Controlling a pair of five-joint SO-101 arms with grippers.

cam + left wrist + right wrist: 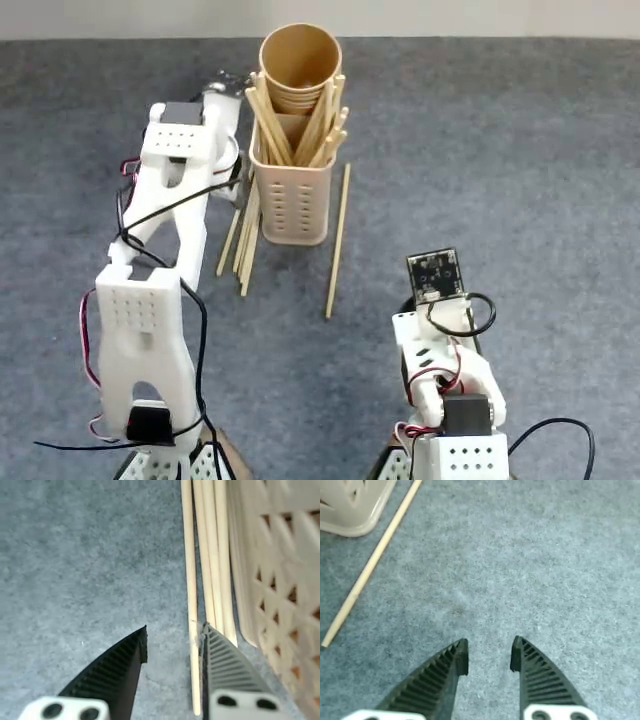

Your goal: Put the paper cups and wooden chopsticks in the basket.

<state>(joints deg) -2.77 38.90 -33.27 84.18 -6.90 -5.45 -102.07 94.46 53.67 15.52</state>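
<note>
Wooden chopsticks (243, 240), loose lot: several lie flat on the grey worktop (520, 150), tight along one side wall of the basket (293, 205); one single chopstick (338, 240) lies apart on the other side. More stand leaning in the basket, beside the stacked paper cups (300, 60). Long axis of the loose lot: parallel to the basket wall, running from the arms' side toward the far edge, slightly slanted. Left gripper (175, 630): low over the lot, jaws wide, the outermost stick (190, 580) between them and close against the jaw nearer the basket. Right gripper (489, 647): over bare worktop, jaws moderately apart, empty, single chopstick (372, 562) off to one side. Handling advice: shut across the stick's width, take only the outermost one, and keep the inner jaw from wedging among its neighbours or nudging the basket (280, 580).
</note>
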